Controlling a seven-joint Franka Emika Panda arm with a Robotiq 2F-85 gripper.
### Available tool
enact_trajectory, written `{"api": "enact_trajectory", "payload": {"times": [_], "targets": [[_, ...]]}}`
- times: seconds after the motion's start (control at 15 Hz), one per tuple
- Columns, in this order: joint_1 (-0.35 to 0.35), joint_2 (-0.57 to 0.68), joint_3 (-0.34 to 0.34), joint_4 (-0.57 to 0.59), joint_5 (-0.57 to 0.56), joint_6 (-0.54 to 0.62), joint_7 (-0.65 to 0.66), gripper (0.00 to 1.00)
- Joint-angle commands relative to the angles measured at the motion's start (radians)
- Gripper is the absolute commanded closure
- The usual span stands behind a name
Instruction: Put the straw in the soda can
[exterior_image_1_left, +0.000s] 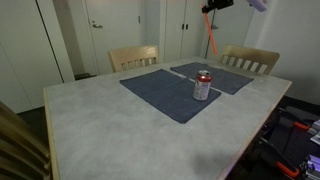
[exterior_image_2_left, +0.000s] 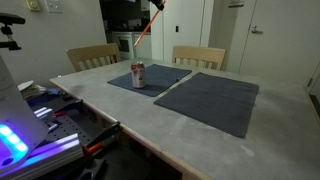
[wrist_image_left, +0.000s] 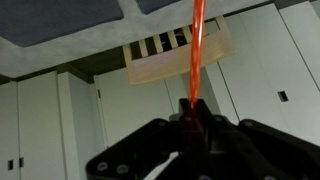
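Observation:
The soda can (exterior_image_1_left: 202, 85) is red with a silver top and stands upright on a dark blue placemat (exterior_image_1_left: 165, 92); it also shows in an exterior view (exterior_image_2_left: 138, 75). My gripper (exterior_image_1_left: 213, 7) is high above the table, at the top edge of the picture, shut on the straw (exterior_image_1_left: 210, 36). The red-orange straw hangs down from the jaws, well above the can and apart from it. In an exterior view the straw (exterior_image_2_left: 144, 30) slants down toward the can. In the wrist view the straw (wrist_image_left: 196, 50) runs straight out from the shut jaws (wrist_image_left: 192, 112). The can is not in the wrist view.
A second dark blue placemat (exterior_image_2_left: 212, 98) lies beside the first on the grey table (exterior_image_1_left: 110, 130). Two light wooden chairs (exterior_image_1_left: 133, 57) (exterior_image_1_left: 250, 60) stand at the far side. Equipment with lights (exterior_image_2_left: 30, 135) sits by the table edge.

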Motion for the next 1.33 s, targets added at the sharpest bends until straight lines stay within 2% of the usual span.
{"api": "enact_trajectory", "payload": {"times": [0.0, 0.27, 0.47, 0.53, 0.6, 0.67, 0.87, 0.93, 1.27], "targets": [[-0.099, 0.058, 0.146, -0.001, 0.097, 0.009, -0.008, 0.98], [-0.114, 0.115, 0.239, -0.003, 0.214, 0.009, -0.015, 0.98], [-0.169, 0.146, 0.319, -0.003, 0.308, 0.004, -0.048, 0.98], [-0.155, 0.150, 0.316, -0.003, 0.317, 0.004, -0.048, 0.98], [-0.131, 0.131, 0.285, -0.003, 0.279, 0.000, -0.020, 0.98], [-0.131, 0.136, 0.288, -0.003, 0.280, 0.000, -0.019, 0.91], [-0.130, 0.134, 0.287, -0.001, 0.280, 0.001, -0.018, 0.91], [-0.137, 0.140, 0.291, 0.003, 0.284, -0.003, -0.026, 0.98], [-0.135, 0.150, 0.283, 0.015, 0.270, -0.009, -0.027, 0.98]]}}
